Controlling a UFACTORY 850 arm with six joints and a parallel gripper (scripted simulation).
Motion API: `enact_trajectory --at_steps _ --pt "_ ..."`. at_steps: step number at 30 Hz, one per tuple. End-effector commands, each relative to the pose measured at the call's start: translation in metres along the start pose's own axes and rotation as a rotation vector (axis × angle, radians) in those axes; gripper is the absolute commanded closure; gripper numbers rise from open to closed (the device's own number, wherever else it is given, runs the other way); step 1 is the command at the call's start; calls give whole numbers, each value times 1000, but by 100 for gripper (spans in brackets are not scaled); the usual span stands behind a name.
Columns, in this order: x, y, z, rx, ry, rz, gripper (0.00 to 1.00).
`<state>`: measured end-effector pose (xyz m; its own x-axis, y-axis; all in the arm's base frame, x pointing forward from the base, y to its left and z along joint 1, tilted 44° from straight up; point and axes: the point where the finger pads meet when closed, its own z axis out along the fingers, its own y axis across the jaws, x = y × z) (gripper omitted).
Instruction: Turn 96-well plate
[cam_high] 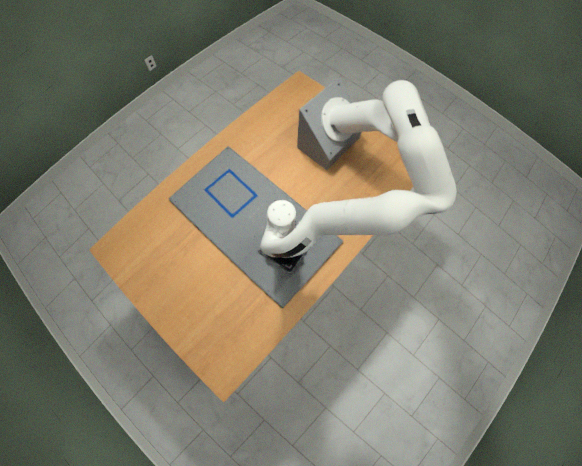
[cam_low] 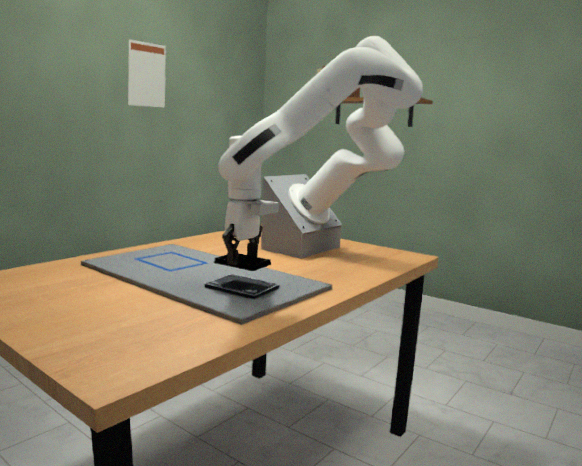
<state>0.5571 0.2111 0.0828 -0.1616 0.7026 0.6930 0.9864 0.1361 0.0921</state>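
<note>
The flat black 96-well plate [cam_low: 243, 261] hangs level in the air, pinched between the jaws of the white arm's dark gripper [cam_low: 242, 252], above the black plate nest [cam_low: 242, 285] on the grey mat [cam_low: 150, 274].

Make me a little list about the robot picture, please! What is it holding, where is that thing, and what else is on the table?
arm: white, bent over the grey mat
gripper: fingers closed on the black plate
plate: lifted, hanging level above the mat, out of its nest
nest: dark shallow frame on the mat, nothing in it
blue square: outline on the mat, nothing inside
table: wooden, black legs
plate corner marks: too small to tell
</note>
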Motion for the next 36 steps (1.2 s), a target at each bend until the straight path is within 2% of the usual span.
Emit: enact_trajectory --at_steps 1,12,27,32,36 --pt "0 1 -8 -1 0 0 100" --pt "0 1 -26 -1 0 0 100" --pt "0 1 -26 -1 0 0 100" --pt "-16 -3 -26 -1 0 166 100" --pt "-23 -5 -25 -1 0 177 100"
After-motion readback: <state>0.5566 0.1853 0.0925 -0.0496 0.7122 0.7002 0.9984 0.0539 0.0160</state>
